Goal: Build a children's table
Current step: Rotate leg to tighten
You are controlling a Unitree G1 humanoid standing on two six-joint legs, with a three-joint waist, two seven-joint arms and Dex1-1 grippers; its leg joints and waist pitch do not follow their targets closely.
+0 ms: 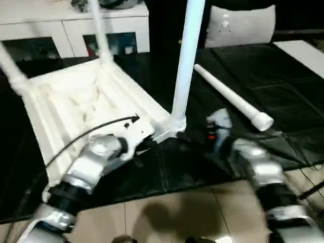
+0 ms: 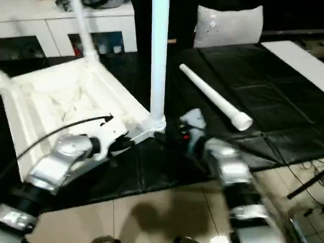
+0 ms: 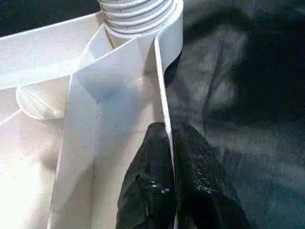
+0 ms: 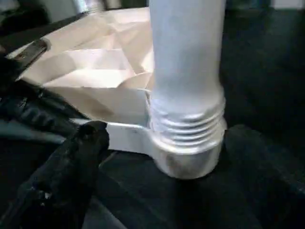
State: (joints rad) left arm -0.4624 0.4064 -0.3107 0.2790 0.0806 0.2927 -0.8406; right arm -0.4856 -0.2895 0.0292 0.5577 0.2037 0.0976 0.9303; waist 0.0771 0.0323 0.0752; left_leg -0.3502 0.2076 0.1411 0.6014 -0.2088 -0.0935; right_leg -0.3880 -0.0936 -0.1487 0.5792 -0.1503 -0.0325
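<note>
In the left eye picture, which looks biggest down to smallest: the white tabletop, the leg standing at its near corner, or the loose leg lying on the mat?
1. tabletop, upside down, covers the most area.
2 and 3. Unsure: the standing leg runs out of the picture, while the loose leg lies whole; both look similarly thick.

White table [image 1: 86, 96] upside down on dark mat.
Three legs [image 1: 185, 61] standing up from corner sockets; nearest one screwed partway, threads showing. Fourth leg [image 1: 230, 96] lying flat beside.
</note>
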